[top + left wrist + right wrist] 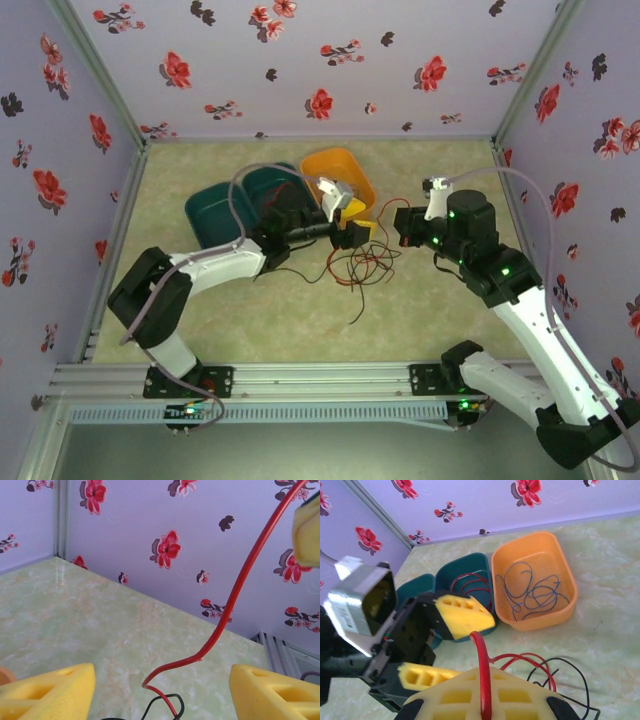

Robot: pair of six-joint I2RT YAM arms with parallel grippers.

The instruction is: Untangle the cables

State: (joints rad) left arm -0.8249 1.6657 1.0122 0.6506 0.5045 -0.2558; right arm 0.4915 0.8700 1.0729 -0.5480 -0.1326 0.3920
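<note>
Right claw (481, 682) grips red cable (478, 647); left claw (162, 687), at its 9 o'clock, stands released, jaws just short of that cable, cable tangle (355, 268) on tabletop (250, 310) at 6 o'clock.

A robot-lab test booth: flower-papered walls (330, 60), aluminium frame rail (320, 378), pale green marbled tabletop (300, 320).

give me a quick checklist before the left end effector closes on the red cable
1. Right end effector clamped on red cable: ok.
2. Left end effector jaws apart: ok.
3. Red cable passes between left fingers: not yet.
4. Black cable clear of the left jaws: cannot tell, it loops just below the red one.
5. Cable pile on table separated: not ok, red and black strands cross.
6. Blue cable lies in orange tray: ok.
</note>
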